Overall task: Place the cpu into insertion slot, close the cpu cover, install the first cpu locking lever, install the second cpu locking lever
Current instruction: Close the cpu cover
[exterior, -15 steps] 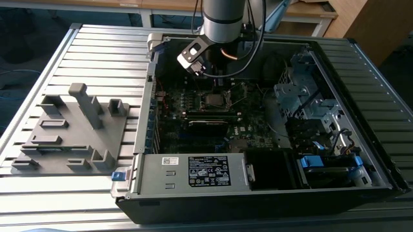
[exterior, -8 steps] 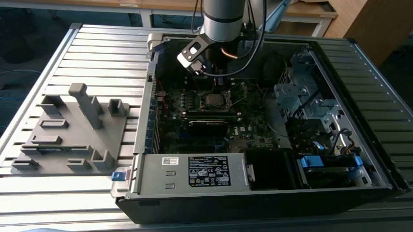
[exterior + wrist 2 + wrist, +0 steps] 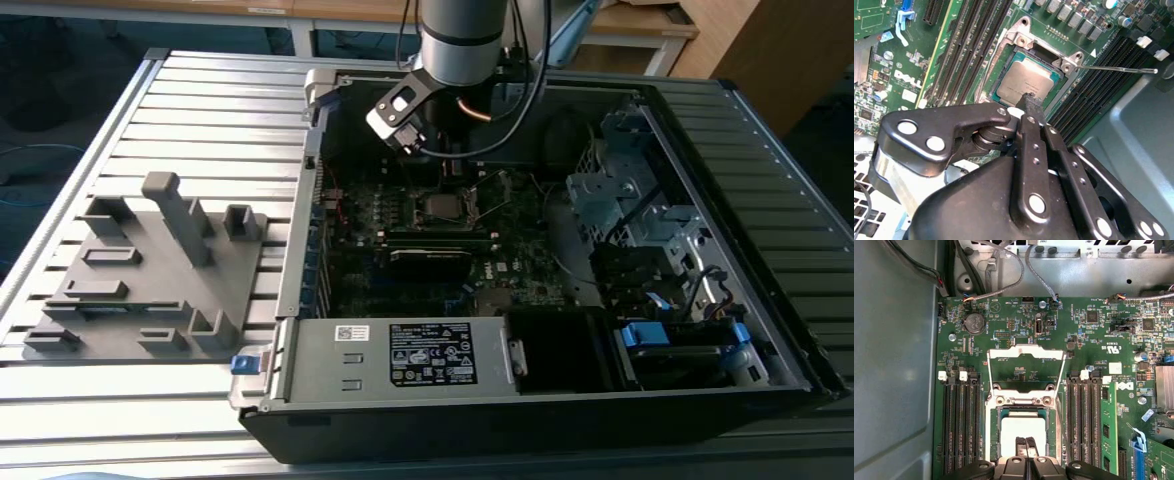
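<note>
— What is sitting inside that big black metal computer case [image 3: 534,430]?
— A green circuit board [image 3: 1014,315] is lying in it, and the small flat square silver-grey cpu [image 3: 1021,427] is resting flat in its socket mid-board. The thin shiny silver cpu cover [image 3: 1026,352], a windowed frame, is lying swung open off its hinge, away from the chip.
— And the claw?
— The black metal gripper [image 3: 1026,441] is hovering right over the cpu, its two fingers pressed together with nothing between them. Whether the tips are touching the chip, I can't tell.
— Anything crowding it?
— Rows of black memory slots [image 3: 961,430] are flanking the socket, one green memory stick [image 3: 1106,427] is standing in them, and a thin silver wire lever [image 3: 1116,68] is sticking out across the slots.
— What is it all on?
— A grey slatted metal table [image 3: 200,95], with a grey plastic block fixture [image 3: 147,270] lying beside the case on the exterior view's left. Wooden furniture [image 3: 761,45] is standing behind.
</note>
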`<state>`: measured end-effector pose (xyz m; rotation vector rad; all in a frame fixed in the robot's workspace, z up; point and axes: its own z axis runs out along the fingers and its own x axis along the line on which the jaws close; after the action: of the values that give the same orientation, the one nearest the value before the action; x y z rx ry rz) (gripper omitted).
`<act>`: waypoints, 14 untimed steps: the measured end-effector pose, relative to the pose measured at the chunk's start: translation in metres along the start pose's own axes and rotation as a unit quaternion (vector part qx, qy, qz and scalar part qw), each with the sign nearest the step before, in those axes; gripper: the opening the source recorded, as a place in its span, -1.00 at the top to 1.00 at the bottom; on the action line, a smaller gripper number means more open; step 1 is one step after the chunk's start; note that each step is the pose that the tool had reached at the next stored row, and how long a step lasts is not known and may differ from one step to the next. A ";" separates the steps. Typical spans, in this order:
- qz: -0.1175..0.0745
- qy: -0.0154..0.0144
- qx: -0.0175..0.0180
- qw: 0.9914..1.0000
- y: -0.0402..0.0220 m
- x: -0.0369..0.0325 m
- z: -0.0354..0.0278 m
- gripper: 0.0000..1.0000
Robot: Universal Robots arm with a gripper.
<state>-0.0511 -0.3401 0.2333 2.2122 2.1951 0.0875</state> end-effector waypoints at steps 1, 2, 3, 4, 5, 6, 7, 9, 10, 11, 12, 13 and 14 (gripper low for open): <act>0.000 0.000 0.000 1.000 0.0000 0.0000 0.0000 0.79; 0.000 0.000 0.000 1.000 0.0000 0.0000 0.0000 0.79; 0.000 0.000 0.000 1.000 0.0000 0.0000 -0.0001 0.79; 0.000 0.000 0.000 1.000 0.0000 0.0000 -0.0001 0.79; 0.000 0.000 0.000 1.000 0.0000 0.0000 -0.0001 0.79; 0.000 0.000 0.000 1.000 0.0000 0.0000 -0.0002 0.79; 0.000 0.000 0.000 1.000 0.0000 0.0000 -0.0006 0.79; 0.000 0.000 0.000 1.000 0.0000 0.0000 -0.0009 0.79; 0.000 0.000 0.000 1.000 0.0001 0.0000 -0.0013 0.79; 0.000 0.000 0.000 1.000 0.0001 0.0000 -0.0017 0.79; 0.000 0.000 0.000 1.000 0.0001 0.0000 -0.0020 0.79; 0.000 0.000 0.000 1.000 0.0001 0.0000 -0.0023 0.79; 0.000 0.000 0.000 1.000 0.0001 0.0001 -0.0027 0.79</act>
<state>-0.0511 -0.3401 0.2360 2.2123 2.1952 0.0877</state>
